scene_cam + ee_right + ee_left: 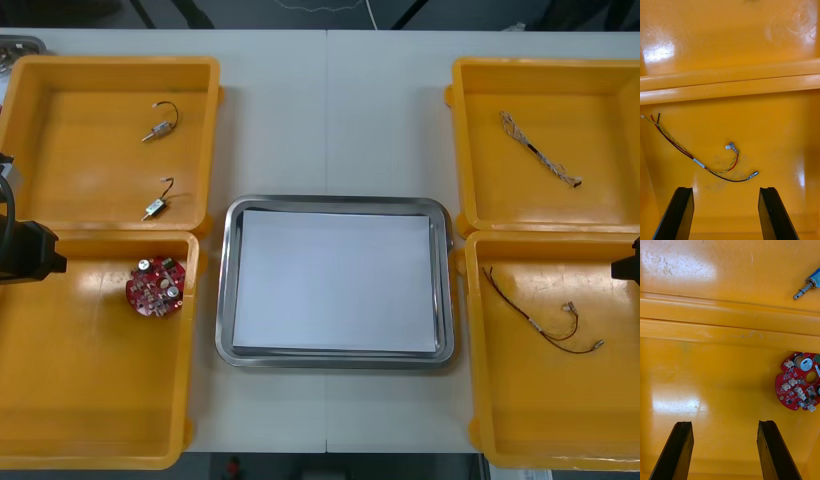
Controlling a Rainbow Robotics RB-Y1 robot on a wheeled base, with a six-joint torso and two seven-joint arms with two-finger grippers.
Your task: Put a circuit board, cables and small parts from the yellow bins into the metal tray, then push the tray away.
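Progress: I read 0 items in tray (pixel 335 203); all steps left.
Board (pixel 155 286): in bin (pixel 60 400), tray's 9 o'clock.
L gripper (pixel 725 423): fingers apart, near board.
R gripper (pixel 726 189): fingers apart, above red/yellow cable (pixel 696 161).

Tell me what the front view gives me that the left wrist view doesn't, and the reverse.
Front view adds: the metal tray, white inside, the farther small metal part, and the twisted cable and the red and yellow cable on the right. Left wrist view adds: the left gripper's two fingers, seen apart over a yellow bin. Both: the red circuit board and the nearer small metal part beyond that bin's wall.
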